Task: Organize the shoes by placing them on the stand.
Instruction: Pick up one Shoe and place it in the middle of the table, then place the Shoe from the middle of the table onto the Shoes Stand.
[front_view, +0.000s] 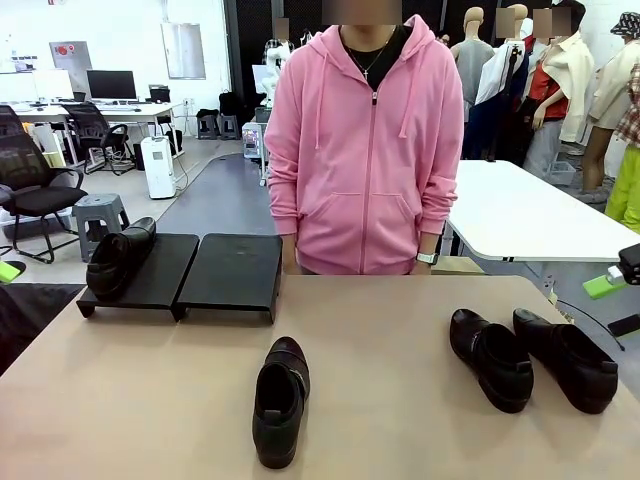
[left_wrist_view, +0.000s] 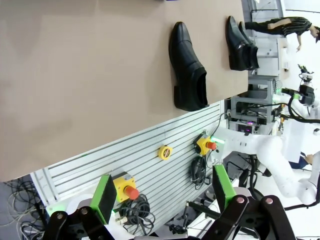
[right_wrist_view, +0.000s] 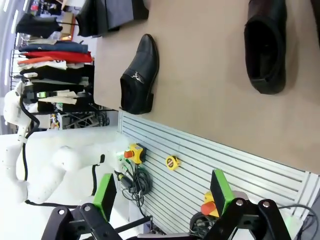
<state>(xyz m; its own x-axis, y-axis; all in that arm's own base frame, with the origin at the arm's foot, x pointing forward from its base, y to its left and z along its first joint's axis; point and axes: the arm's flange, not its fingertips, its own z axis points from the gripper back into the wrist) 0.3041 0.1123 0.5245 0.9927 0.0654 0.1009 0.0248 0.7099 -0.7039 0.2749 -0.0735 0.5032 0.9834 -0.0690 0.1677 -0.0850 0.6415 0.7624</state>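
- The shoes are glossy black leather slip-ons with rounded toes and low heels. One shoe (front_view: 120, 258) lies on the left platform (front_view: 150, 280) of the stand, a matte black sloped slab on short legs. The right platform (front_view: 235, 272) sits just beside it.
- The middle shoe (front_view: 280, 400) lies on the smooth tan tabletop (front_view: 400, 440), toe pointing to the far side.
- The inner right shoe (front_view: 490, 358) and the outer right shoe (front_view: 565, 358) lie side by side on my right, well apart from the stand.
- My left pincer (left_wrist_view: 164, 195) hangs off the table's near edge over a ribbed metal panel (left_wrist_view: 150, 170). Its jaws are spread wide and the green pads grip nothing.
- My right pincer (right_wrist_view: 162, 194) hangs the same way off that edge, jaws wide and holding nothing.
- In the front view a green sliver shows at each side edge. These are probably my pads, though too little shows to be sure.
- A person in a soft pink zip hoodie (front_view: 365, 150) stands at the far edge.
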